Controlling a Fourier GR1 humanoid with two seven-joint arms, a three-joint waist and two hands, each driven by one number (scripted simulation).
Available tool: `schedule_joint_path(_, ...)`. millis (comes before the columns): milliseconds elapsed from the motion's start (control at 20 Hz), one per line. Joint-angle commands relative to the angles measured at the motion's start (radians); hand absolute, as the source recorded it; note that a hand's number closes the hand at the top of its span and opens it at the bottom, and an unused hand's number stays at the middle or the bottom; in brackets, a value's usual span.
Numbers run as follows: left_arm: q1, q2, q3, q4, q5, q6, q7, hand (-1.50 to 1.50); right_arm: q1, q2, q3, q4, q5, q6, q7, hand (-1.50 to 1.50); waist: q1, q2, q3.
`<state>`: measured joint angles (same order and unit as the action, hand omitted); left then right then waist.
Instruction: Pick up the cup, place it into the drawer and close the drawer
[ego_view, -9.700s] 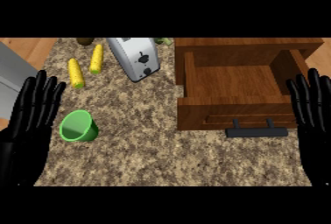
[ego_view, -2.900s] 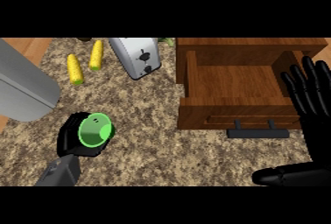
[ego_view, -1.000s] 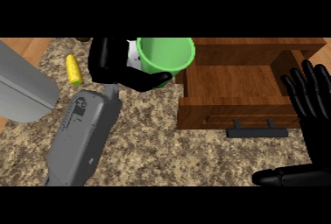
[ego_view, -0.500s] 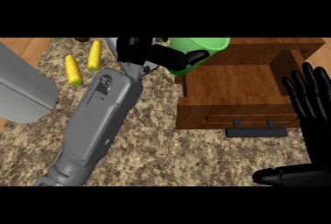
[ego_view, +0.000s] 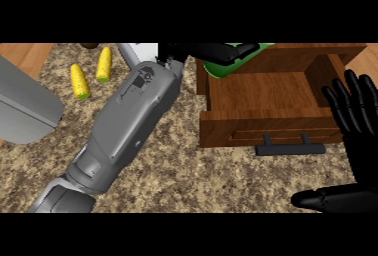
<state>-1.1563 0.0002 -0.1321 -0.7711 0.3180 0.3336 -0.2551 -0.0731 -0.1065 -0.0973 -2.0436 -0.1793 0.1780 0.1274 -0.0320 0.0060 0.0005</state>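
The green cup (ego_view: 230, 64) is held over the back left corner of the open wooden drawer (ego_view: 277, 95), mostly hidden by my left hand (ego_view: 214, 51), whose fingers curl round it. My left forearm (ego_view: 129, 122) stretches diagonally across the counter to reach it. The drawer is pulled out, with its front panel and black handle (ego_view: 290, 148) toward me and its inside bare. My right hand (ego_view: 358, 117) stands open, fingers up, at the drawer's right edge, with the thumb low at the bottom right.
Two yellow corn cobs (ego_view: 79, 81) lie at the back left of the granite counter (ego_view: 192, 185). A toaster (ego_view: 144, 50) is mostly hidden behind my left forearm. A grey rounded object (ego_view: 22, 110) sits at the left edge.
My left hand has carried the cup from the counter's left up and rightward to the drawer's back left corner. The right hand has shifted slightly, its thumb swinging out into view.
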Motion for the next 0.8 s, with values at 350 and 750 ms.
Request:
schedule_joint_path(350, -0.169, 0.000, -0.131, 0.310, 0.167, 0.049, -0.081, 1.50, -0.065, 0.018, 0.015, 0.051, 0.017, -0.013, -0.025, -1.50, -0.043, 0.015, 0.001)
schedule_joint_path(750, -0.164, 0.000, -0.289, 0.376, 0.229, 0.064, -0.113, 1.50, -0.049, 0.015, 0.028, 0.045, 0.013, 0.000, -0.010, -1.50, -0.056, 0.014, 0.001)
